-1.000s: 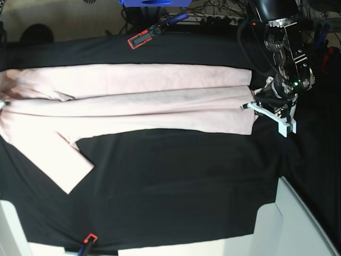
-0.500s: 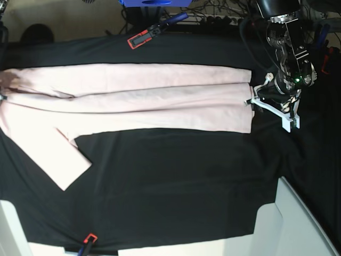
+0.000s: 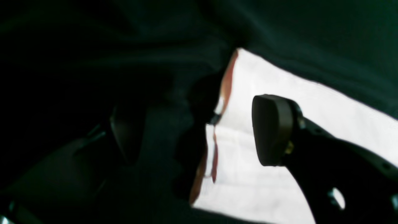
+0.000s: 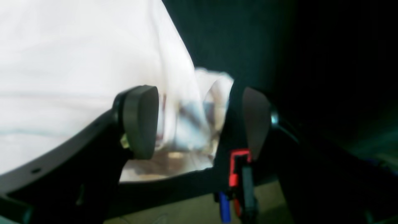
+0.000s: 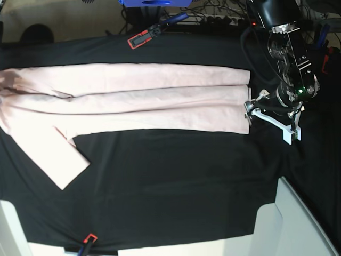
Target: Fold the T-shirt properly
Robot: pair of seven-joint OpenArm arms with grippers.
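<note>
I am seeing both sets of jaws standing apart, holding nothing. The big pale pink cotton T-shirt (image 5: 133, 98) looks soft and floppy; I would pinch its edges.

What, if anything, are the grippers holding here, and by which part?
Nothing. The left gripper stands open at the T-shirt's hem; the right gripper stands open at its other end.

I count one T-shirt (image 5: 133, 101) | one black table cloth (image 5: 176, 181) | three clamps: one at the far edge (image 5: 139, 39), one at the near edge (image 5: 88, 241), one at the far right | one arm in my base view, carrying the left gripper (image 5: 250, 109) | right gripper (image 4: 199, 124) only in its wrist view
</note>
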